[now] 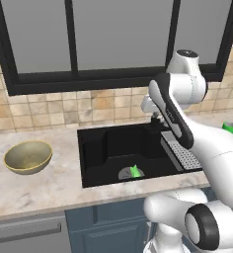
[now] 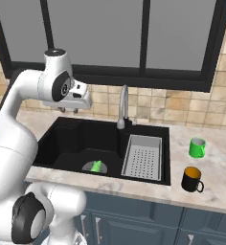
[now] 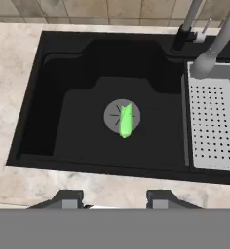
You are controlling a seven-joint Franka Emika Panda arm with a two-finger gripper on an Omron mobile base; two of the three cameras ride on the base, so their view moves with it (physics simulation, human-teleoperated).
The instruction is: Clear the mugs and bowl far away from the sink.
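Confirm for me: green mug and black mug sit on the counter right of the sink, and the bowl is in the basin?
Not quite. The bowl sits on the counter left of the sink, not in the basin, as the left base view shows. The green mug and black mug do sit on the counter right of the sink.

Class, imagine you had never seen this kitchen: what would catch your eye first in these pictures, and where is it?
Probably the black sink, with a small bright green thing lying on its drain. Next, the green mug and black mug on the counter right of the sink, and the olive bowl far left.
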